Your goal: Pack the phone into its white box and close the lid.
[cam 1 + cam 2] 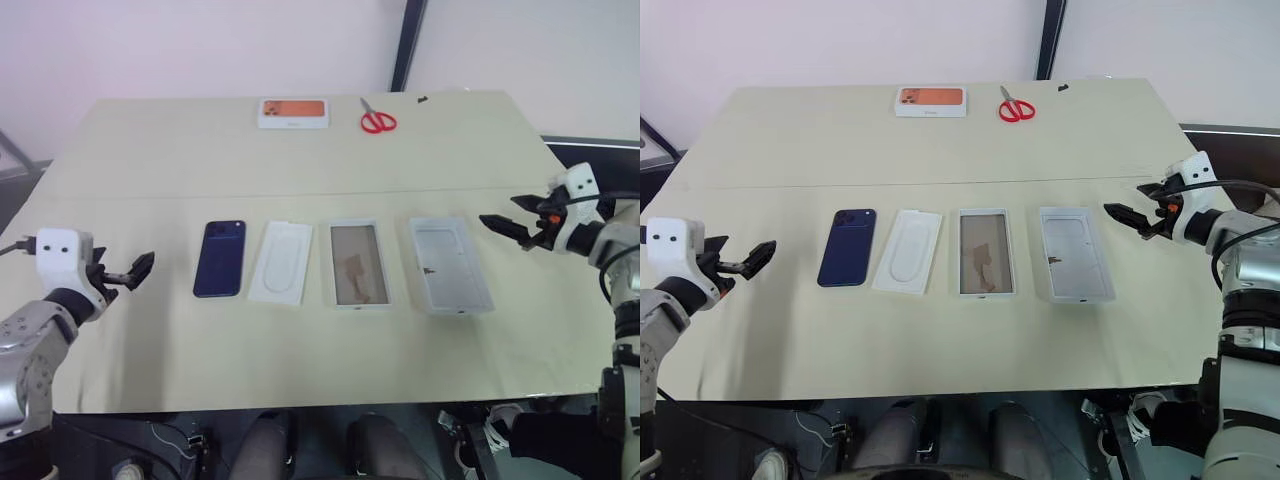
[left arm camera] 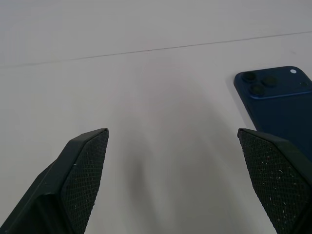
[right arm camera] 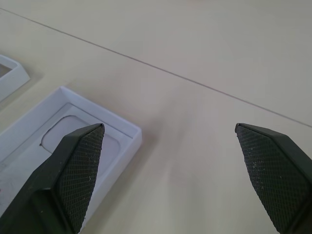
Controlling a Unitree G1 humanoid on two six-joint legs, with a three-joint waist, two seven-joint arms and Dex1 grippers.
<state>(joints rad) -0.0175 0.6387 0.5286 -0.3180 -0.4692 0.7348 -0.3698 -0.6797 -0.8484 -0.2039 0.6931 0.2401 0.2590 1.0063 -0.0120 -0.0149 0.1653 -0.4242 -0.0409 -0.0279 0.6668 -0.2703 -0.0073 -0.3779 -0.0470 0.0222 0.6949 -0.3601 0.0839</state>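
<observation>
The dark blue phone lies back up on the beige table, its camera cluster at the far corner, also in the left wrist view. To its right in a row lie a flat white insert, the white box with a brownish floor, and the lid with its pale grey inner face up. My left gripper hovers open to the left of the phone, apart from it. My right gripper hovers open just right of the lid's far corner. Neither holds anything.
A small white box with an orange picture and red scissors lie at the table's far edge. A faint seam crosses the table behind the row. The near table edge runs in front of the row.
</observation>
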